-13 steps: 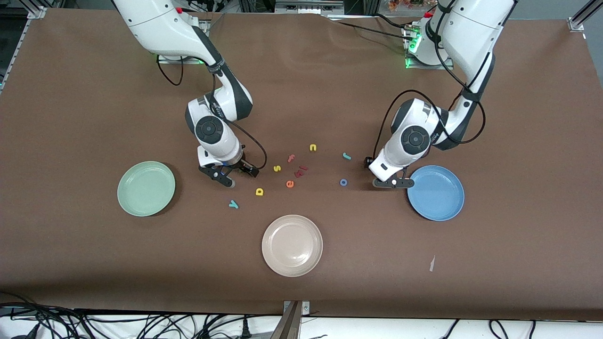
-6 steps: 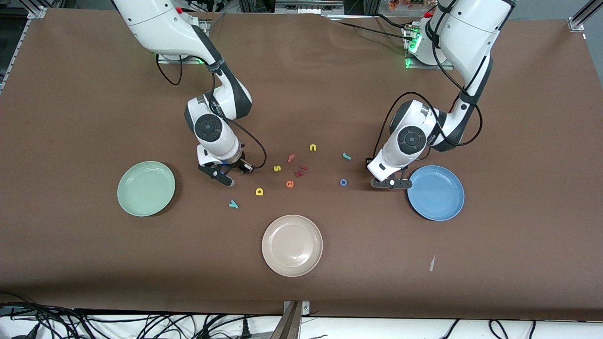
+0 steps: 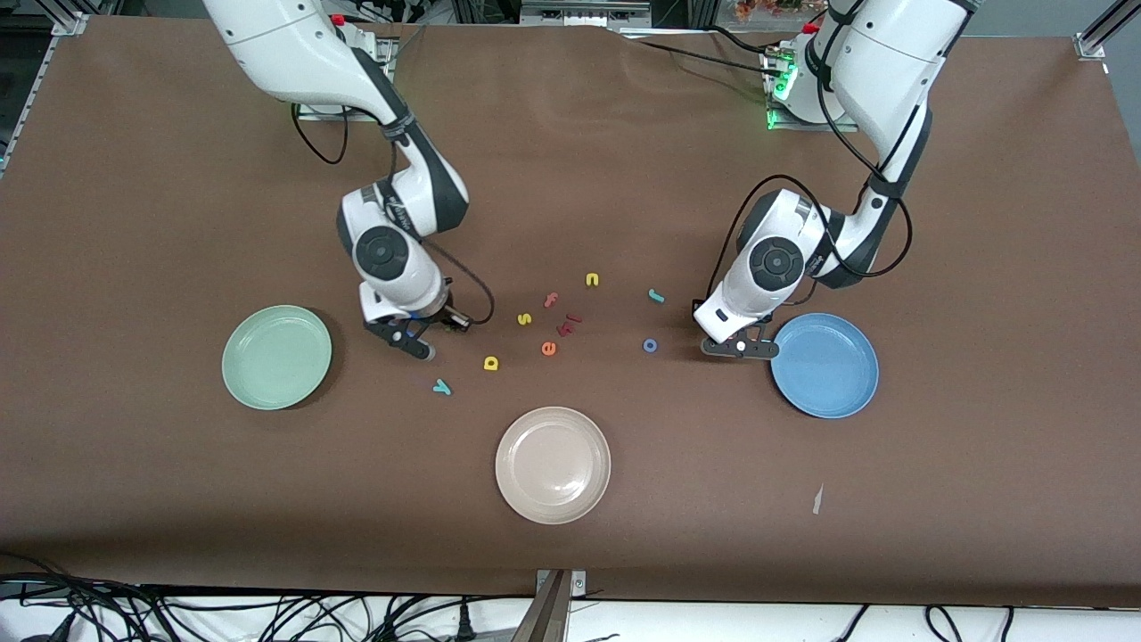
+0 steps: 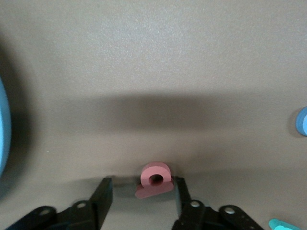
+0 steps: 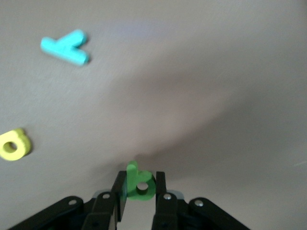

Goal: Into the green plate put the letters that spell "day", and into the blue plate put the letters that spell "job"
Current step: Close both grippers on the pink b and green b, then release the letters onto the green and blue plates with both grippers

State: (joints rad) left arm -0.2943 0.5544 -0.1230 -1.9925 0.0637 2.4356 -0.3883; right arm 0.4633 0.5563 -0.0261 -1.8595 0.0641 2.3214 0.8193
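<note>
Clearly the right gripper has its fingers pinched on the green d, over the bench between the green plate and the yellow a. The left gripper stands low beside the blue plate; the salmon-pink b lies between its partly spread fingers, just beside one, clear of the other. The teal y, teal j and blue o lie on the bench.

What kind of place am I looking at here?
Probably a robotics lab: two white robot arms bolted along a brown paper-covered table, tiny foam letters and round plastic plates laid out as test props, cables trailing at its edge.
</note>
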